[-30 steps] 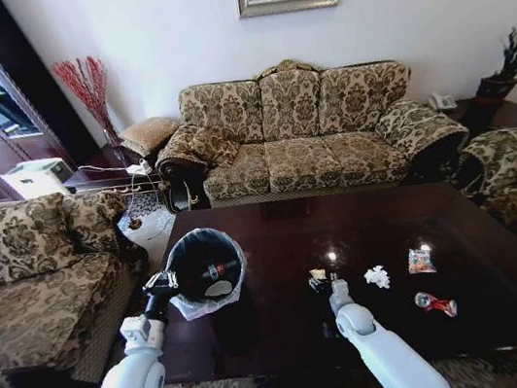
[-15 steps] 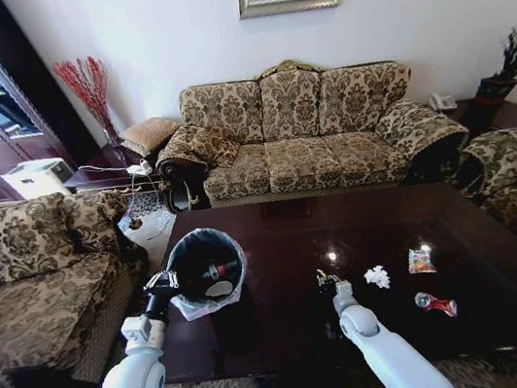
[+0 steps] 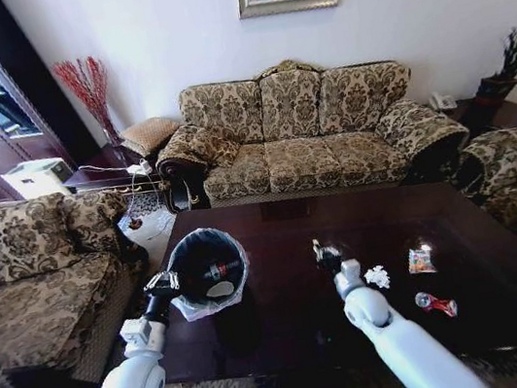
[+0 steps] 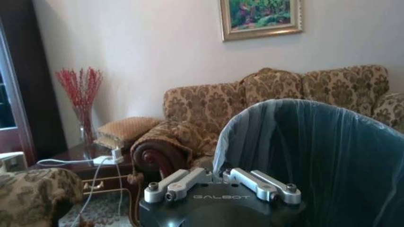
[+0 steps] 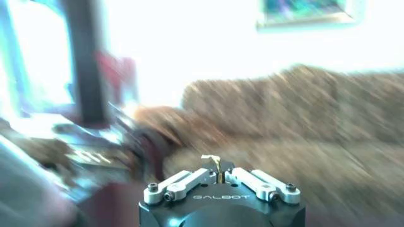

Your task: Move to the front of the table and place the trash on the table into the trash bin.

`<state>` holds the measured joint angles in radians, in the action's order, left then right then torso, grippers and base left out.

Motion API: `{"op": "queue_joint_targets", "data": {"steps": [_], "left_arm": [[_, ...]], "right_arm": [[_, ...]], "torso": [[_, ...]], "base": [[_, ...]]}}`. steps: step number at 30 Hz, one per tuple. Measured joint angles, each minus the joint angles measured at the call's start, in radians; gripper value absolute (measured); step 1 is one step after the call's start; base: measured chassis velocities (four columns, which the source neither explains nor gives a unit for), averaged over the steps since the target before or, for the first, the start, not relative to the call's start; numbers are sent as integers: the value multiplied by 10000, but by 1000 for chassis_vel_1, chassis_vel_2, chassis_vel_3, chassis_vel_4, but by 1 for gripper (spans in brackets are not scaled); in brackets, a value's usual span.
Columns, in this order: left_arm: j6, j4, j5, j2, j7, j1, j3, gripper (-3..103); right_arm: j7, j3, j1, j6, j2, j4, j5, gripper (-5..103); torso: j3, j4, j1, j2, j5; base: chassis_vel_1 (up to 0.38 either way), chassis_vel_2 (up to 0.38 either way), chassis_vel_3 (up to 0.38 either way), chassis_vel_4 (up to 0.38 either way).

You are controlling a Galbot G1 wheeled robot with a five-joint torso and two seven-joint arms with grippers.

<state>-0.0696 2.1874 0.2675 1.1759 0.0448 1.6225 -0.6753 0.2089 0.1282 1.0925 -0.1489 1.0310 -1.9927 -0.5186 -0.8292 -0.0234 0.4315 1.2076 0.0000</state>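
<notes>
L gripper [image 3: 167, 283] clamps trash bin [image 3: 207, 266] rim; R gripper [image 3: 322, 255] pinches yellowish scrap [image 5: 216, 166] above table [image 3: 286, 308].

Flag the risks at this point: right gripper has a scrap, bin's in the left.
1. The right gripper pinches only a sliver of the yellowish scrap; it could slip before reaching the trash bin.
2. The left gripper holds the bin by its rim, over the table edge; tilting could spill the bottle inside.

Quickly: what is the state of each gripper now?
Left gripper: shut on the trash bin rim.
Right gripper: shut on a small yellowish scrap, above the table.
</notes>
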Motion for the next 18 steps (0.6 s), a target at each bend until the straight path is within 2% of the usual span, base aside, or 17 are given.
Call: {"op": "queue_joint_targets", "data": {"steps": [1, 3, 4, 6, 7, 10, 11, 14, 15, 18], "left_arm": [[-160, 0, 308, -215, -22, -61, 104, 3], [-220, 0, 427, -297, -30, -85, 137, 3], [-517, -11, 1036, -857, -79, -300, 364, 3], [-717, -232, 1702, -1931, -140, -839, 844, 3], [-717, -232, 1702, -1931, -140, -839, 844, 3], [-1055, -673, 2385, -3237, -134, -2074, 1845, 3], [-1055, -673, 2385, -3237, -134, -2074, 1845, 3], [-1353, -843, 3065, -3943, 8, -2908, 2673, 3], [-1353, -843, 3065, -3943, 8, -2908, 2673, 3], [-1476, -943, 3414, -4282, 87, -3391, 3139, 3]], "right_arm": [[-321, -72, -300, -1, -530, -744, -505, -1], [-406, -106, -409, -12, -683, -939, -668, -1], [-673, -421, -1033, -105, -1381, -1674, -1536, 0], [-933, -993, -2052, -276, -1964, -2196, -2581, 0], [-933, -993, -2052, -276, -1964, -2196, -2581, 0], [-1407, -2019, -3649, -804, -2093, -2385, -3857, 0], [-1407, -2019, -3649, -804, -2093, -2385, -3857, 0], [-1537, -3341, -4727, -929, -1789, -1978, -4193, 0], [-1537, -3341, -4727, -929, -1789, -1978, -4193, 0], [-1541, -4339, -5092, -1134, -1504, -1578, -3883, 0]], "torso": [[0, 2, 0, 0, 0], [1, 2, 0, 0, -3], [0, 2, -1, 0, -2], [1, 3, -1, 1, 1], [1, 3, -1, 1, 1], [-1, 7, 1, 0, -2], [-1, 7, 1, 0, -2], [-2, 0, 3, -2, -1], [-2, 0, 3, -2, -1], [-2, 1, 2, -2, 1]], "base": [[0, 0, 0, 0], [0, 0, 0, 0], [0, 0, 0, 0], [0, 0, 0, 0], [0, 0, 0, 0], [0, 0, 0, 0], [0, 0, 0, 0], [0, 0, 0, 0], [0, 0, 0, 0], [0, 0, 0, 0]]}}
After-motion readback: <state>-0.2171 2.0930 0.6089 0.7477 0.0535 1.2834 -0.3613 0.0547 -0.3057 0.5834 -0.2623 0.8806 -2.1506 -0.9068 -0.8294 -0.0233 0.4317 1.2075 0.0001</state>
